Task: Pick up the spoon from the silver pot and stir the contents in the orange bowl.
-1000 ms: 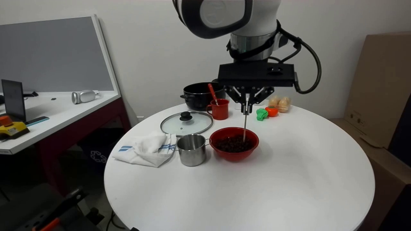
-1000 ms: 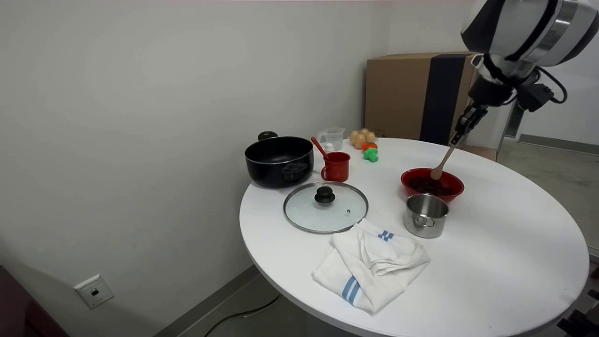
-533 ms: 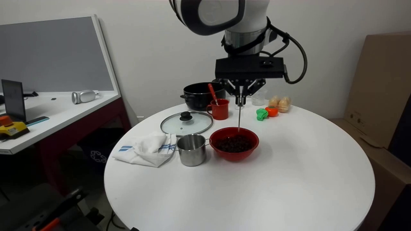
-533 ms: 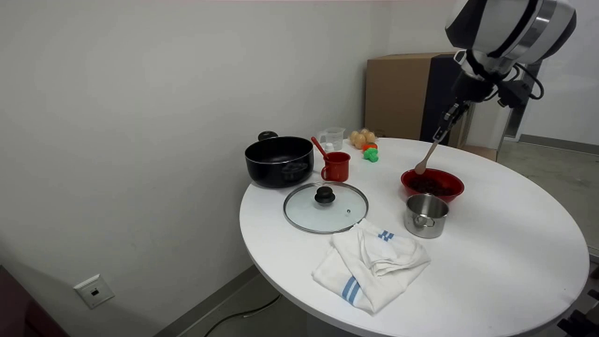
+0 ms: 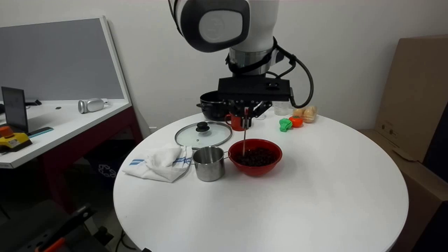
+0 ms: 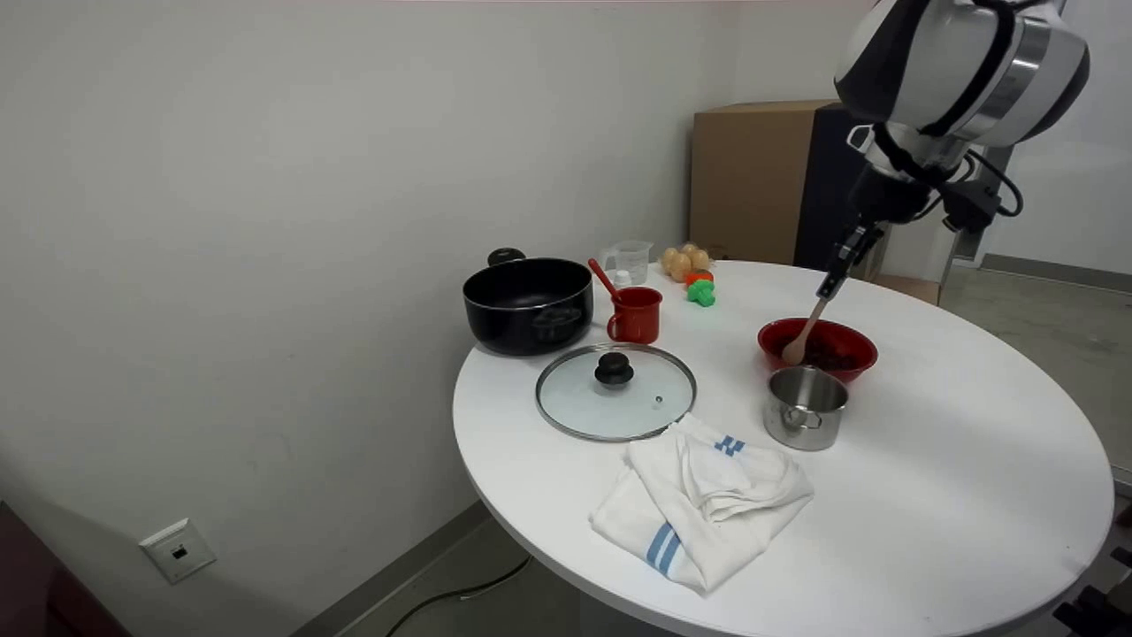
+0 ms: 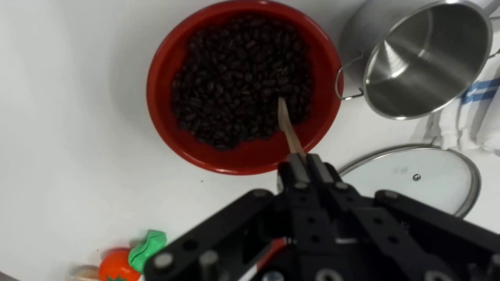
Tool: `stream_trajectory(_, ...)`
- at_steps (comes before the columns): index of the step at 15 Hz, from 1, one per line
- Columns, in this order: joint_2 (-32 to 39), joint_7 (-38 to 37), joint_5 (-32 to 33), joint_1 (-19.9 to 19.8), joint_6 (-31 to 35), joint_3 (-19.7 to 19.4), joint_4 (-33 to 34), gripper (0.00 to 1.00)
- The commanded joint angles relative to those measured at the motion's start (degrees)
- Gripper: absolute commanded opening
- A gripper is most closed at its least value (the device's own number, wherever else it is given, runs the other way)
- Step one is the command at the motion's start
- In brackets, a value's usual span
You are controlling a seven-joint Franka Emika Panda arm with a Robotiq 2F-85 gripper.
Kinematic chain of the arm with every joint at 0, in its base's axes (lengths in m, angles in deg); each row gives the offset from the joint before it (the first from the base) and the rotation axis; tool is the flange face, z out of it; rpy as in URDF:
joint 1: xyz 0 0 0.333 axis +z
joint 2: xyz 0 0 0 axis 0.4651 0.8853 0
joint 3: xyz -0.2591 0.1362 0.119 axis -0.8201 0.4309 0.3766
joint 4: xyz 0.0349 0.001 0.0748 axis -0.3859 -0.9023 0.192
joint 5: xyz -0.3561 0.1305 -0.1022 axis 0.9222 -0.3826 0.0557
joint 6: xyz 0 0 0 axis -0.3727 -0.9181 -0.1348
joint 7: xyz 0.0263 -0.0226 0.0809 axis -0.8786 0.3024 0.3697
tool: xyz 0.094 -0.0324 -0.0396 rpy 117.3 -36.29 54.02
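My gripper (image 7: 304, 158) is shut on the wooden spoon (image 7: 289, 130), gripping its handle. The spoon slants down into the orange bowl (image 7: 250, 156), which looks red and holds dark beans (image 7: 230, 86). Its head is at the beans on the side near the silver pot; how deep it sits I cannot tell. In both exterior views the gripper (image 5: 246, 122) hangs above the bowl's rim, with the spoon (image 6: 800, 341) pointing down inside the bowl (image 5: 257, 171). Right beside the bowl stands the silver pot (image 5: 209, 169), nothing visible in it in the wrist view; its handle comes up to the bowl's rim.
A glass lid (image 6: 579, 407) and a white towel (image 6: 699, 522) lie by the pot. Behind are a black pot (image 6: 526, 327), a red cup (image 6: 638, 318) with a red-handled utensil, green and red toy vegetables (image 6: 700, 293), eggs (image 6: 683, 263) and a clear measuring cup (image 6: 632, 258).
The gripper lifted the spoon out of the beans toward the bowl's back rim, then lowered it into the bowl closer to the silver pot. Bowl and pot stayed in place.
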Motion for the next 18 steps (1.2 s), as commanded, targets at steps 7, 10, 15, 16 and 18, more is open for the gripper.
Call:
stream_trajectory(7,-7.3,4.7,-1.1,1.2,0.6,-1.2,-8.9,0.01)
stream_trajectory(10,-8.1,6.0,-1.1,2.2,0.4,-1.2,-9.6,0.01)
stream_trajectory(15,-9.8,8.1,-1.6,4.5,0.7,-0.8,-11.9,0.01)
stream_trajectory(16,-10.7,8.3,-2.2,4.9,0.8,-0.7,-12.8,0.01)
stream_trajectory(18,-11.8,8.4,-2.9,5.7,0.9,-1.0,-13.9,0.01)
